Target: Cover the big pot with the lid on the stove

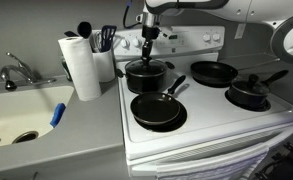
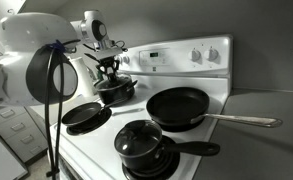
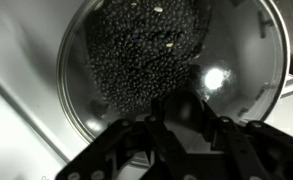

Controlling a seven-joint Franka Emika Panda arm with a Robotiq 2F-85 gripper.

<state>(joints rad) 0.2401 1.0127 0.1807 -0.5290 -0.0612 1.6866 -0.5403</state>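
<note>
A white stove [image 1: 221, 112] stands against a grey wall, with a grey counter [image 1: 86, 135] and a pale sink [image 1: 21, 118] beside it. A paper towel roll [image 1: 83, 68] and a utensil holder [image 1: 106, 62] stand at the counter's back.

The big pot [image 1: 146, 78] sits on a rear burner, next to the paper towels. Frying pans and a lidded saucepan [image 2: 141, 145] occupy the other burners.

In both exterior views the gripper [image 1: 149, 48] hangs directly over the pot. The wrist view shows the lid [image 3: 136, 60], its metal rim ringing speckled black beneath the glass. Its dark knob [image 3: 186, 108] sits between the fingers [image 3: 126, 145]; they pinch it.
</note>
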